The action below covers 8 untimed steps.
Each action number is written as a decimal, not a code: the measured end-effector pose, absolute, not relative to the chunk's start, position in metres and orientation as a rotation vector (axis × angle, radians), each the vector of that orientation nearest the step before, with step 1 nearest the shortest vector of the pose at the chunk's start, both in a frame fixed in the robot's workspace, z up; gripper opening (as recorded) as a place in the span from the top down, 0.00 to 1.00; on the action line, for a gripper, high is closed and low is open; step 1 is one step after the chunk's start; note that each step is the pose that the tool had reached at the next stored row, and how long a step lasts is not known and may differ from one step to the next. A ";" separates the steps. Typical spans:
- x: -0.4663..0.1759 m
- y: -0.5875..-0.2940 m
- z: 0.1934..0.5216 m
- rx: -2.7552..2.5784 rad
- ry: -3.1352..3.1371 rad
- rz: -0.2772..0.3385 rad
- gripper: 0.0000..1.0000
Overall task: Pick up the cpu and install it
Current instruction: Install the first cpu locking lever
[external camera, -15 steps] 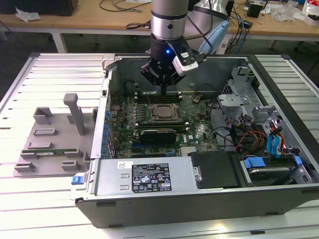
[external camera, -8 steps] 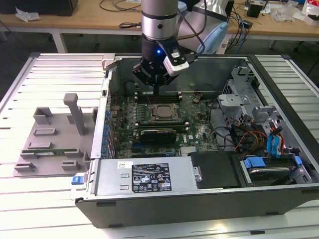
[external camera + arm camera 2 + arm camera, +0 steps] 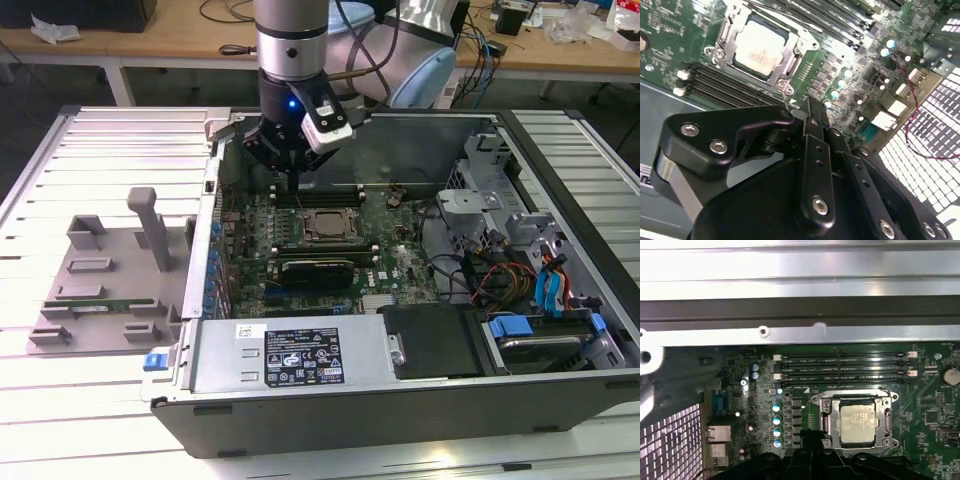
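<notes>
Sitting in its socket [image 3: 856, 423] on the motherboard [image 3: 320, 250], one cpu [image 3: 857, 424] is showing its silver-grey top to us; we are seeing it in both wrist views [image 3: 759, 48], framed by the socket's metal bracket, and in the exterior view [image 3: 327, 226] near the middle of the board. We are counting four long memory slots [image 3: 845, 369] lying side by side just beside the socket, and in the first wrist view five round silver-topped capacitors [image 3: 776, 420] are standing near the socket's other side. We are holding one gripper [image 3: 290, 172] above the board, near the slots and apart from the cpu; its fingers [image 3: 814, 112] are looking pressed together in the second wrist view, with nothing between them. The board is lying inside one open computer case [image 3: 400, 400], which is resting on a slatted metal table [image 3: 100, 150]. At the exterior view's right of the case, blue cables [image 3: 548, 290] are crowding around a drive cage [image 3: 500, 200]. At the exterior view's left, one grey fixture tray [image 3: 110, 280] is sitting on the table, with one narrow green memory stick [image 3: 100, 303] lying in it.
</notes>
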<state>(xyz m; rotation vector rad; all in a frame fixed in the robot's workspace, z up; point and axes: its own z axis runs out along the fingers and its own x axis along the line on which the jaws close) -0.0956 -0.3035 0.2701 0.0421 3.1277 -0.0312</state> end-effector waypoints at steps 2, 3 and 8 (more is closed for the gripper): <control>-0.099 -0.303 0.270 0.042 3.128 -0.031 0.89; -0.102 -0.303 0.270 0.042 3.128 -0.031 0.89; -0.106 -0.298 0.268 0.042 3.128 -0.011 0.89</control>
